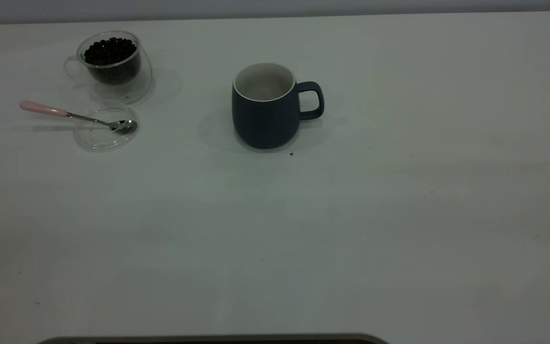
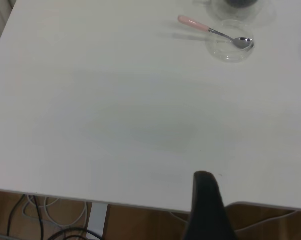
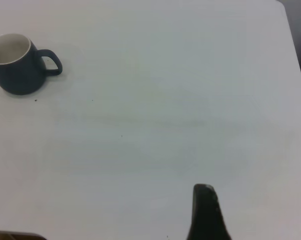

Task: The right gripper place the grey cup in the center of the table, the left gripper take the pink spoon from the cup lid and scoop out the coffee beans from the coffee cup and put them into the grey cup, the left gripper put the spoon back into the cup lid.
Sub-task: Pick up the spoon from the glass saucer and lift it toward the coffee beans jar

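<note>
Only 1 dark tip of each gripper shows; coffee cup [image 2: 239,5] cut off

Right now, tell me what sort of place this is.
Probably a lab test bench staged as a coffee setup: a bare white table, loose cables on a wood floor beneath it, and gripper tips at the near edge.

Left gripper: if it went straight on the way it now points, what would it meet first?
Bare table, as far as the left wrist view shows. The left gripper sits near the table's edge; the pink spoon and cup lid lie far ahead, possibly on that line, though depth is unclear.
</note>
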`<state>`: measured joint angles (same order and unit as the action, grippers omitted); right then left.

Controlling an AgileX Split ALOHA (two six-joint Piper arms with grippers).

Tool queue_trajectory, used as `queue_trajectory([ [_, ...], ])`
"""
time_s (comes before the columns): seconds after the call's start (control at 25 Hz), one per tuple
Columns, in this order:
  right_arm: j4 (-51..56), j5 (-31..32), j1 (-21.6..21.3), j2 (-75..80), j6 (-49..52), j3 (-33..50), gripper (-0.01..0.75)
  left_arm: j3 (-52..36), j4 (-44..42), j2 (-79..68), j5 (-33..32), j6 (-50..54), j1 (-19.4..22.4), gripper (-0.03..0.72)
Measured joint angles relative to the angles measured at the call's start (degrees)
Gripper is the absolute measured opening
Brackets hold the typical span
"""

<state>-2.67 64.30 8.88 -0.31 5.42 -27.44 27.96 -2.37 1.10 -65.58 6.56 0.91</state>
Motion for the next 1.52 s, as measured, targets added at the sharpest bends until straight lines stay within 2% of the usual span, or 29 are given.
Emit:
queue_trajectory([
  [0.32,0.12,0.0,-4.77,0.0,-0.04,0.0,0.545,0.0,0.0,0.0,0.0,0.0,0.0,0.584],
  [1.2,0.12,0.0,-4.89,0.0,-0.06,0.0,0.545,0.05,2.37,0.0,0.73,0.17,0.0,0.584],
  [1.32,0.12,0.0,-4.89,0.0,-0.06,0.0,0.545,0.69,2.37,-1.88,4.54,3.45,0.0,0.584],
  [1.52,0.12,0.0,-4.89,0.0,-0.06,0.0,0.545,3.07,-5.29,-15.99,20.11,11.21,0.0,0.584],
])
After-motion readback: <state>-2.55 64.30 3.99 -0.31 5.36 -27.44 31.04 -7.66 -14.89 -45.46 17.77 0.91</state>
